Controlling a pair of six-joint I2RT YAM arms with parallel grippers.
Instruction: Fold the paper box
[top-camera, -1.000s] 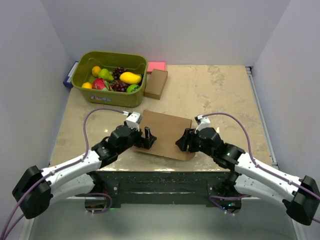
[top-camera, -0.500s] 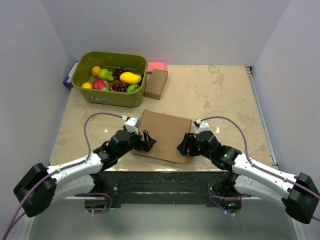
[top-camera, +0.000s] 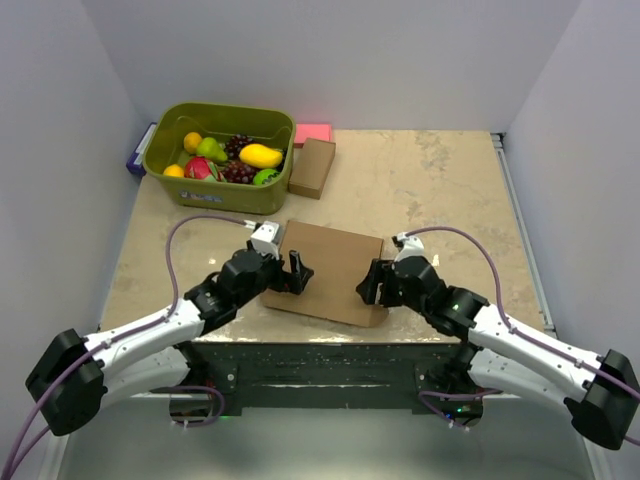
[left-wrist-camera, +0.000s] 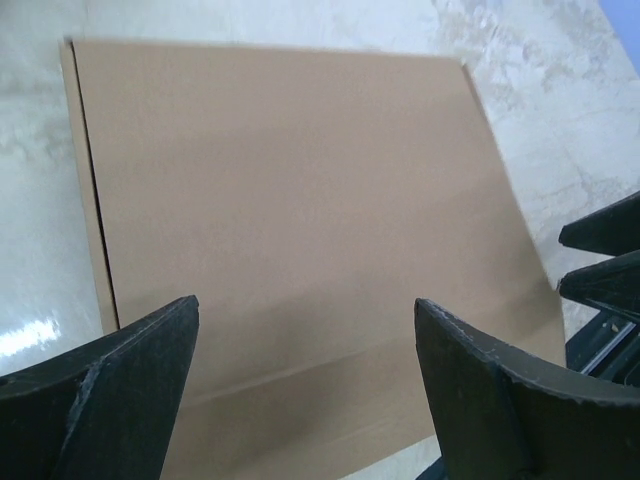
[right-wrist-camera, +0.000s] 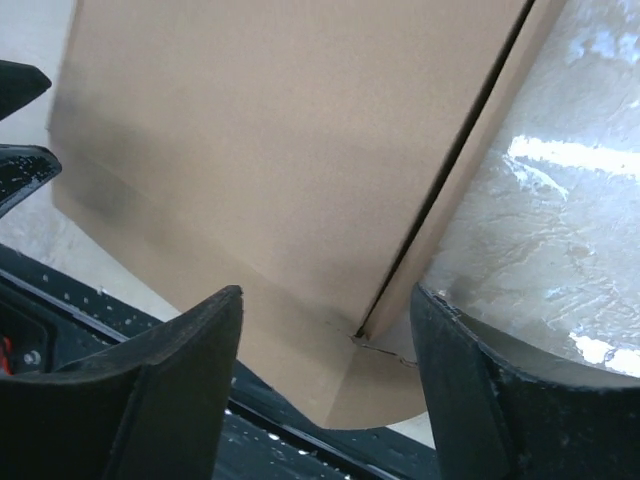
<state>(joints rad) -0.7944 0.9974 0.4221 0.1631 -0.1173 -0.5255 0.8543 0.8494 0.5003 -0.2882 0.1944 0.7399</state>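
**Tools released on either side of the paper box (top-camera: 335, 265)**

Your left tool (top-camera: 297, 272) hangs released over the left part of the box. In the left wrist view its fingers (left-wrist-camera: 110, 390) stand wide apart with nothing between them but the plain brown top panel (left-wrist-camera: 290, 180) below. Your right tool (top-camera: 368, 285) is also spread at the box's right side. In the right wrist view its two dark fingers (right-wrist-camera: 150, 400) sit either side of the near right corner of the box (right-wrist-camera: 250, 130), gripping nothing that you can see.

The box lies flat and closed on the surface (top-camera: 440, 190), close to the near edge, between your two arms and turned slightly askew. A narrow strip runs along each short side, set off from the main panel by a dark seam. The near right corner stops just short of the surface's near edge.

At the far left stands a green bin (top-camera: 220, 195) holding fruit. Just to its right lies a small brown cardboard box (top-camera: 312, 167), with a pink block (top-camera: 313, 132) behind it.
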